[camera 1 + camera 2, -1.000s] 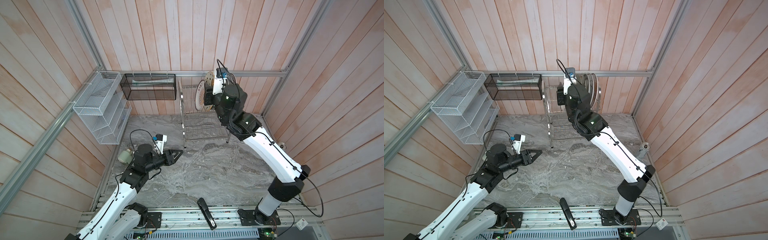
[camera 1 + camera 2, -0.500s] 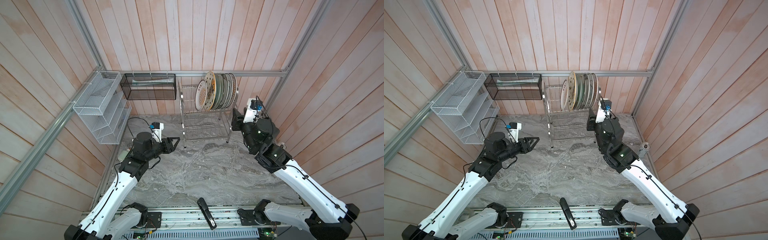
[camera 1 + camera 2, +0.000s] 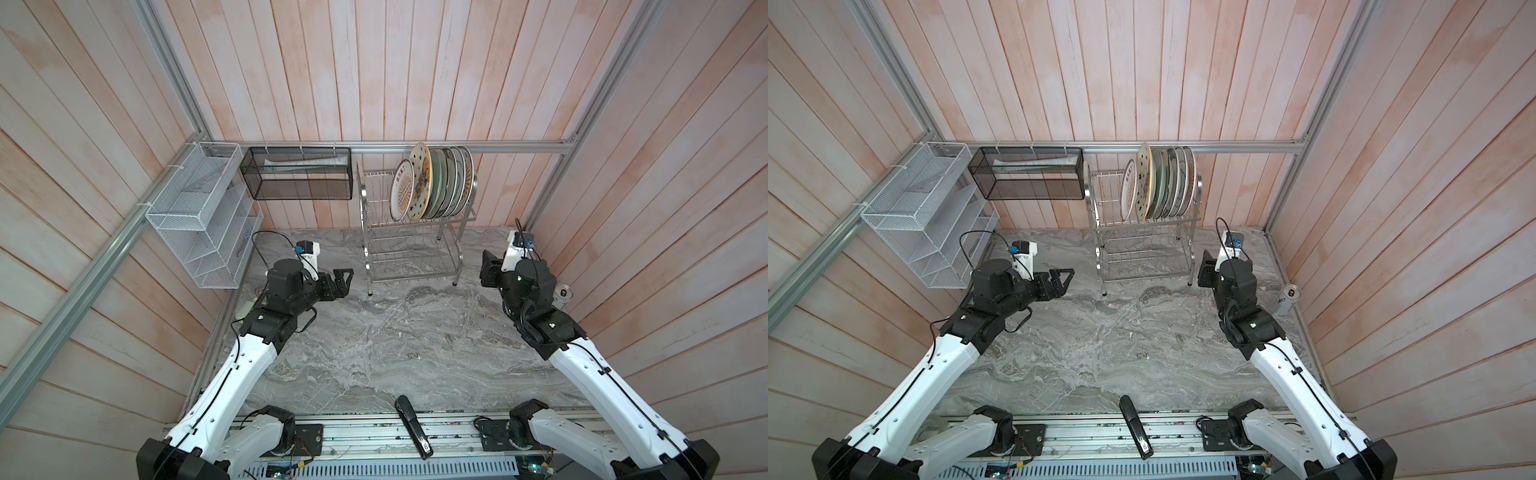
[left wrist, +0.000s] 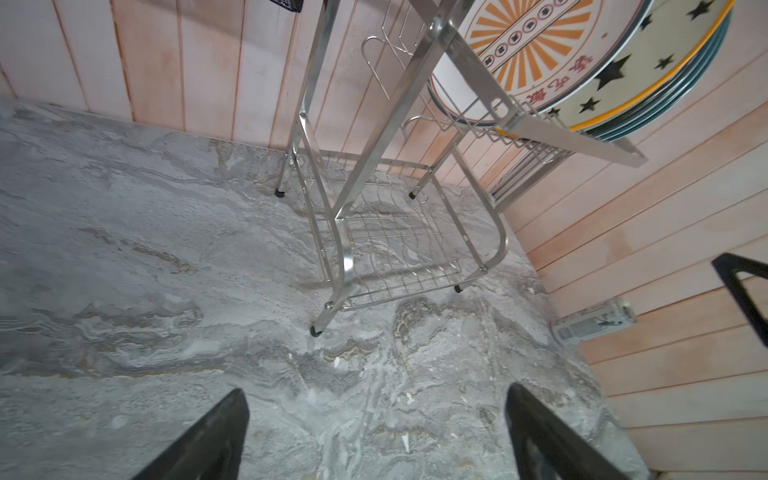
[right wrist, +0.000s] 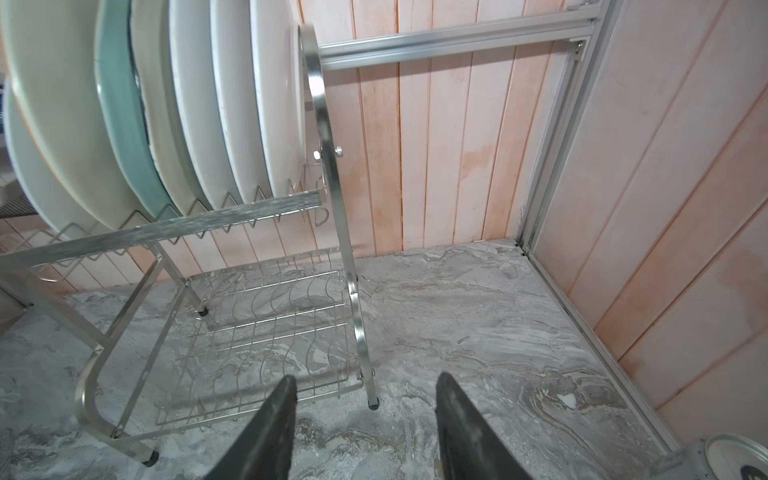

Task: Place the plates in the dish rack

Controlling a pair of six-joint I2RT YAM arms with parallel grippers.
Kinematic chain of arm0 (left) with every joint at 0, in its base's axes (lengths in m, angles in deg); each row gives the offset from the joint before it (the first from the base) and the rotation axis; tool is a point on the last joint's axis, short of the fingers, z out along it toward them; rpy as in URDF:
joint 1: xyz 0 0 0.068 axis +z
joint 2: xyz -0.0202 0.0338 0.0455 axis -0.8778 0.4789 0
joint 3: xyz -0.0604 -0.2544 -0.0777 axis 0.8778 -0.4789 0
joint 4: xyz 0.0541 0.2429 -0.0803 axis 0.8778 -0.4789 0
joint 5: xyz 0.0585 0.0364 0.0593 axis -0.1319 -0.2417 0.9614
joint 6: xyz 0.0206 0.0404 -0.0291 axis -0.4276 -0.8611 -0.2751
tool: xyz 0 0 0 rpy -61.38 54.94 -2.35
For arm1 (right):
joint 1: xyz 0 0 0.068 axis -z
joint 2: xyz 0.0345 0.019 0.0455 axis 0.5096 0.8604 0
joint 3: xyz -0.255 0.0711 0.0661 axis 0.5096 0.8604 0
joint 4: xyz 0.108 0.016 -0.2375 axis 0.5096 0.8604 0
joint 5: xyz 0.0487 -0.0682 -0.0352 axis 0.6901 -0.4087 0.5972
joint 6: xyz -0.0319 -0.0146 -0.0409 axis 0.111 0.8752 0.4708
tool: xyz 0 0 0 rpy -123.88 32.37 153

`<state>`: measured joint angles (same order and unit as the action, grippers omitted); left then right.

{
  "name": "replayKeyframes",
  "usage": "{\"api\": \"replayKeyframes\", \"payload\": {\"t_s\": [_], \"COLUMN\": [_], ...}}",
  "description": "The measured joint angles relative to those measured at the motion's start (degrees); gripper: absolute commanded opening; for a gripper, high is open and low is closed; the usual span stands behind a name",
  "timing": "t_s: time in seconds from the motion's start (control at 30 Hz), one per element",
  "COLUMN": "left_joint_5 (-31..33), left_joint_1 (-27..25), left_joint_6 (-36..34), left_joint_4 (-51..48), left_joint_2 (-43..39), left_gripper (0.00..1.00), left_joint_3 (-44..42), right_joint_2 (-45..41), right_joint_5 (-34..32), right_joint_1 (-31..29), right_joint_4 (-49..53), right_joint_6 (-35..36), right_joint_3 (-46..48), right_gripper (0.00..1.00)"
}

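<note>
Several round plates (image 3: pixel 432 183) (image 3: pixel 1158 185) stand on edge in the top tier of the shiny wire dish rack (image 3: pixel 409 257) (image 3: pixel 1142 253) at the back wall. The front one shows an orange sunburst (image 4: pixel 540 50), the one behind it black stars. Pale backs of the plates (image 5: pixel 187 104) fill the top left of the right wrist view. My left gripper (image 3: pixel 345 280) (image 3: pixel 1065 280) (image 4: pixel 376 399) hovers left of the rack's legs, open wide and empty. My right gripper (image 3: pixel 486 268) (image 3: pixel 1204 270) (image 5: pixel 366 380) hovers, right of the rack, open and empty, near a rack foot.
A white mesh organizer (image 3: pixel 203 220) and a black mesh basket (image 3: pixel 299 178) hang on the left and back walls. A drink can (image 3: pixel 563 295) (image 3: pixel 1287 299) stands by the right wall behind my right wrist. A black handheld object (image 3: pixel 411 432) lies at the table's front edge.
My right arm has drawn back from the rack's top tier, down to the right of the rack, its jaws a little wider. My left gripper has opened wide and moved toward the back wall.
</note>
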<state>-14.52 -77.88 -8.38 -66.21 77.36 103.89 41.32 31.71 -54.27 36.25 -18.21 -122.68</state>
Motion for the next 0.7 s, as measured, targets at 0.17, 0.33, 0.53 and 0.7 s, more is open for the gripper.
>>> {"api": "replayKeyframes", "payload": {"t_s": [0.17, 0.33, 0.53, 0.7], "left_joint_5": [4.81, 11.72, 25.53, 31.26], "left_joint_1": [1.25, 2.01, 2.69, 4.61], "left_joint_6": [-0.15, 0.04, 0.63, -1.79], "left_joint_4": [-5.38, -10.95, -14.43, -9.84], "left_joint_2": [1.79, 2.4, 0.74, -3.1], "left_gripper": [1.0, 1.0, 1.0, 1.0], "left_joint_3": [3.82, 5.31, 5.33, 2.8], "right_joint_2": [0.87, 0.59, -5.22, -9.31], "right_joint_5": [-1.36, -2.12, -2.05, -4.42], "right_joint_1": [2.16, 4.7, 5.73, 6.73], "right_joint_4": [1.46, 3.87, 3.72, 4.0], "right_joint_6": [-1.09, -3.08, -5.55, -6.12], "right_joint_3": [-0.02, 0.17, 8.33, 13.57], "right_gripper": [0.98, 0.98, 0.98, 0.98]}}
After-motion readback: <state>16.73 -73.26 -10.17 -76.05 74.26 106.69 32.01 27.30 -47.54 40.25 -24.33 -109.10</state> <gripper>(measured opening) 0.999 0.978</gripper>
